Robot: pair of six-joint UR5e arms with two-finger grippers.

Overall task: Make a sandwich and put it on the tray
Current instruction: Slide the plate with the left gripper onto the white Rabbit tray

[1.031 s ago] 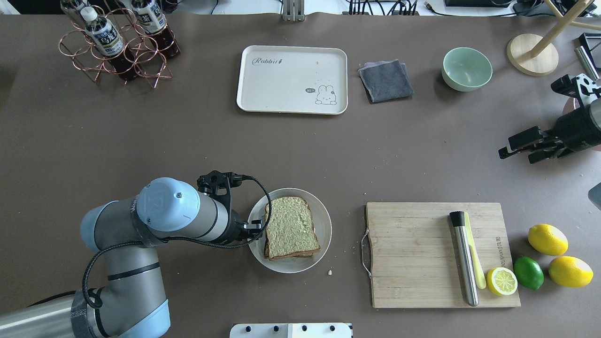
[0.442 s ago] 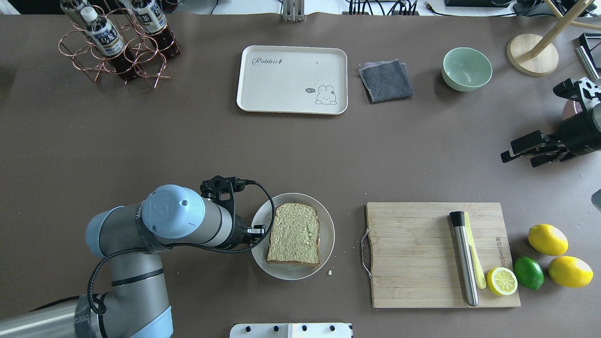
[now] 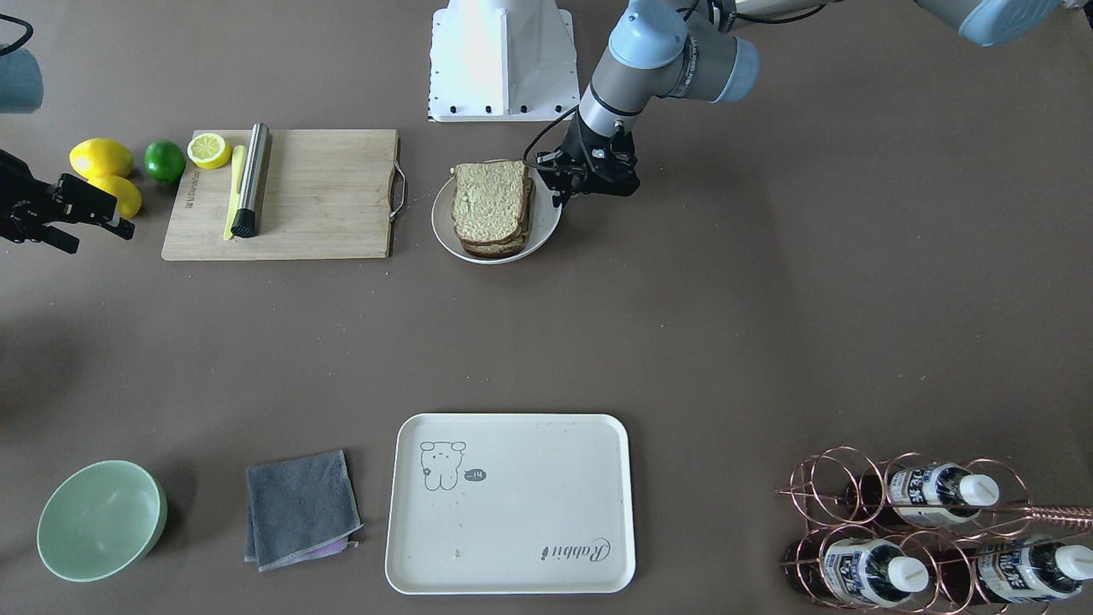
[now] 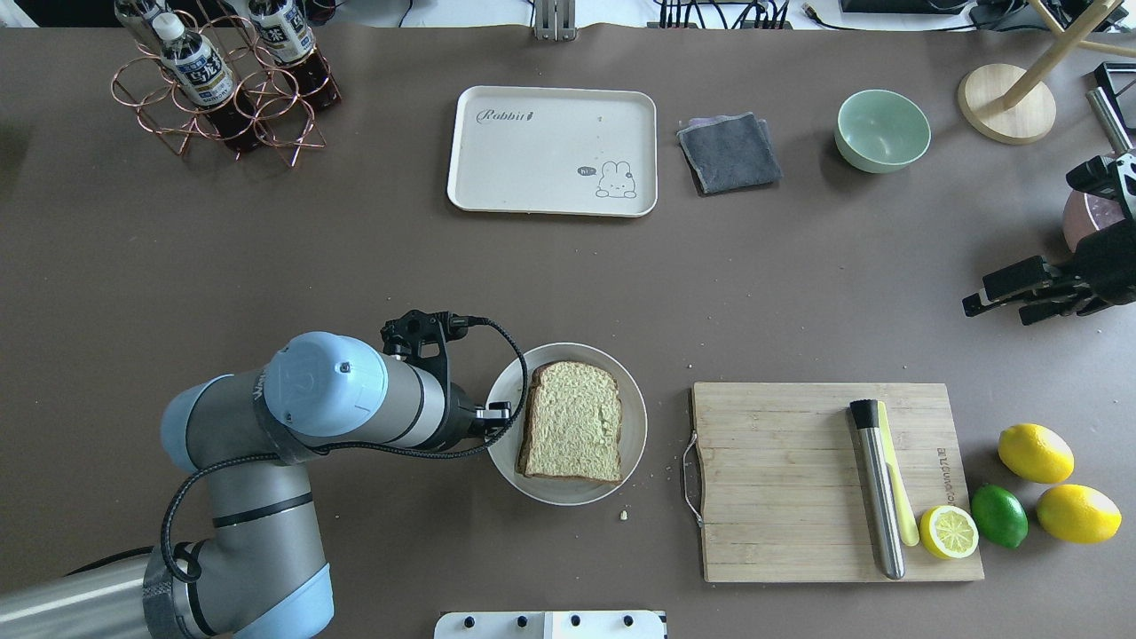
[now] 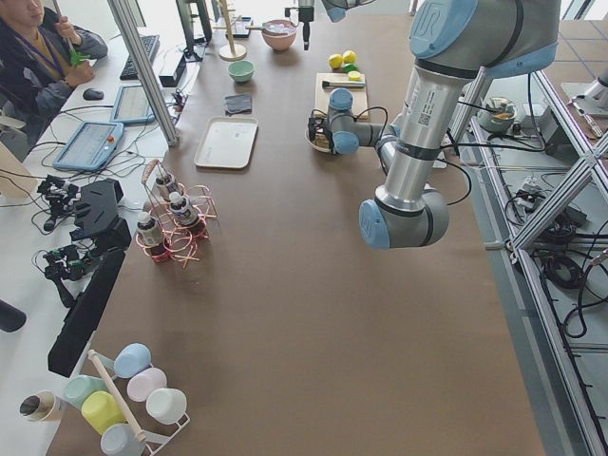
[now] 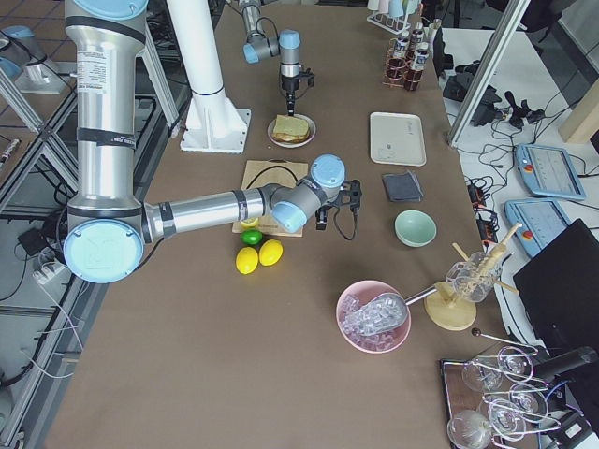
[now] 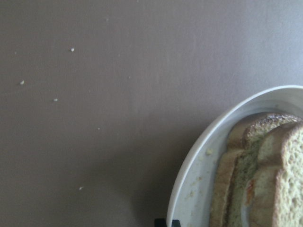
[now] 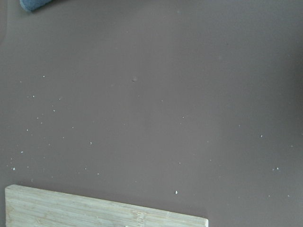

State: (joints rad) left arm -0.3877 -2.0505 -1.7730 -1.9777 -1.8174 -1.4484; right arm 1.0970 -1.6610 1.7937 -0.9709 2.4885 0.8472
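The white plate [image 4: 568, 493] with the sandwich [image 4: 572, 432] has slid a little to the robot's right and away from its base since one second ago. The top slice has also turned, so that it now lies more straight. The right hand [image 4: 996, 312] has moved back toward the right edge of the desk [image 4: 355, 266].

The sandwich lies on the plate, near the robot's side of the desk. In the left wrist view the slices are stacked a little shifted against each other, and a small bit of white and orange shows between them. The cream tray [image 4: 532, 160] is well apart from it, at the far side of the desk, and carries only a few crumbs.

The left hand [image 4: 497, 413] points down at the plate's rim on the robot's left side. Its fingers are at the rim, but I cannot tell from here if they pinch it or only touch it. The right hand hangs over bare desk with its fingers apart and nothing between them.

To the right of the plate lies a wooden cutting board [image 4: 781, 479] with a steel bar [image 4: 877, 488] and a half lemon [image 4: 948, 532] on it. A grey cloth [image 4: 729, 153] and a green bowl [image 4: 882, 130] are beside the tray.
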